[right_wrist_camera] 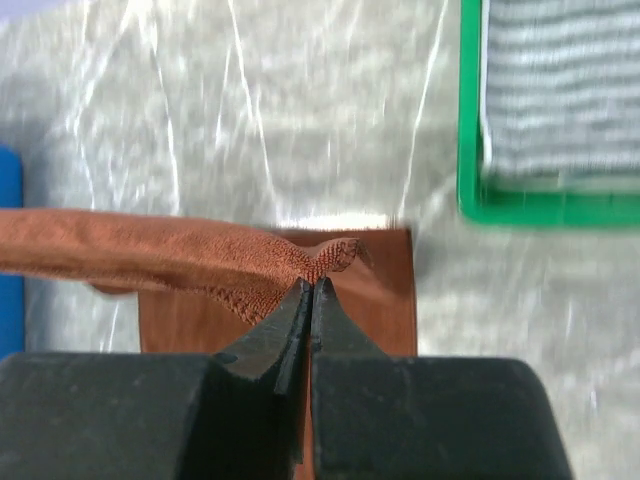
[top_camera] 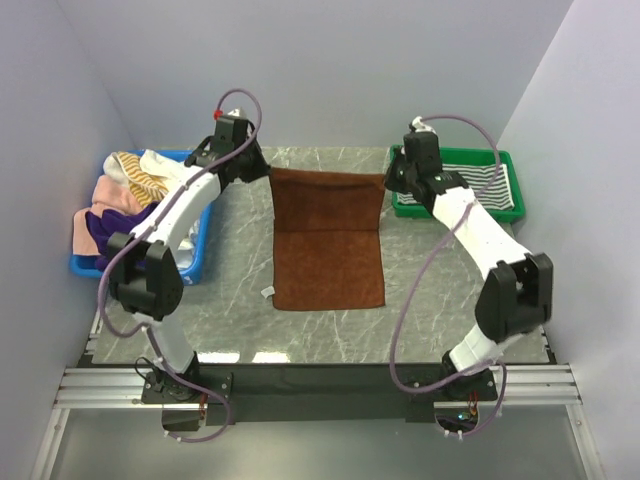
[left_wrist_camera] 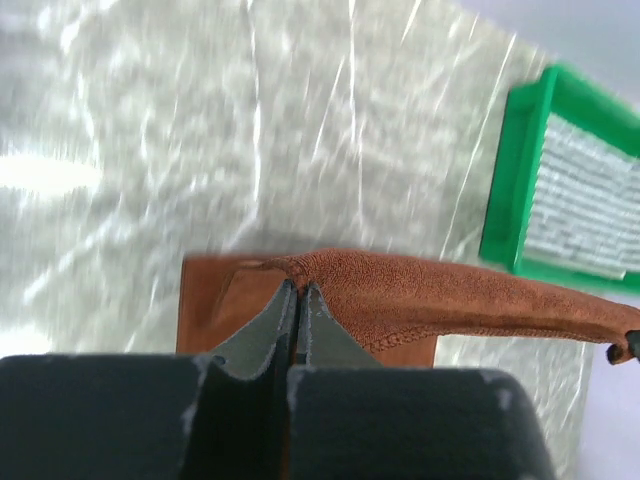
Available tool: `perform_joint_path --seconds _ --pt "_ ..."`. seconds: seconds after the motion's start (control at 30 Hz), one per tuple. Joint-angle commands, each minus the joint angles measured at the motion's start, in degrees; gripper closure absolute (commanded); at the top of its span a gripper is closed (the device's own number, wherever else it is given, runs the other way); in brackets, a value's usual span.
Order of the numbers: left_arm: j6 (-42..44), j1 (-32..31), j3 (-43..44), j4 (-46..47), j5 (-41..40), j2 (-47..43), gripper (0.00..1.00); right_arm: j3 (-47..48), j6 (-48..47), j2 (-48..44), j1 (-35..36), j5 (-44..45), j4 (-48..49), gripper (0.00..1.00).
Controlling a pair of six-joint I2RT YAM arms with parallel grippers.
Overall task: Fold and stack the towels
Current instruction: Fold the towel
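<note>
brown towel (top_camera: 328, 250), long axis near-to-far, far edge raised

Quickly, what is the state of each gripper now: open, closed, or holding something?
Left gripper: closed, holding one far corner of the brown towel.
Right gripper: closed, holding the other far corner of the same towel.

Lab: white-walled test enclosure (top_camera: 330, 70)

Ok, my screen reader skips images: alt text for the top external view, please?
The left gripper and right gripper each pinch a far corner of a brown towel, holding that edge above the marbled table. A blue bin of mixed towels sits left, a green tray with a striped towel right.
</note>
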Motion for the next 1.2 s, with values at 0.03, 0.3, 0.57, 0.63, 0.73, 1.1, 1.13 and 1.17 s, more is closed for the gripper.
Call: perform_joint_path --seconds 0.03,0.3,0.57,0.63,0.73,1.1,1.13,1.17 --pt "2.6 2.2 8.5 3.0 1.6 5.7 0.99 7.2 -2.1 5.7 -1.6 1.7 5.8 1.0" --pt "4.6 5.1 13.0 9.3 4.8 11.4 0.99 13.0 -6.6 12.0 -3.0 -0.4 11.5 1.0" --pt "5.4 6.2 13.1 17.4 7.2 11.7 0.99 16.5 -8.7 14.8 -3.8 -1.4 18.7 1.0" --pt "6.0 6.3 13.6 18.3 7.1 11.8 0.99 17.0 -8.9 15.2 -3.9 -1.7 19.9 1.0" --pt "6.2 6.3 15.0 17.5 7.6 12.4 0.99 19.5 -9.4 16.5 -4.0 -2.0 18.1 1.0" --pt "2.7 6.3 4.6 9.9 13.8 7.7 0.99 12.2 -5.6 10.8 -3.9 -5.1 3.7 1.0" --pt "2.5 6.3 3.4 9.0 14.3 7.1 0.99 10.3 -5.0 10.1 -3.9 -5.3 2.9 1.0" --pt "2.3 6.3 2.4 8.6 14.4 5.7 0.99 9.2 -4.5 9.5 -4.0 -6.2 2.1 1.0"
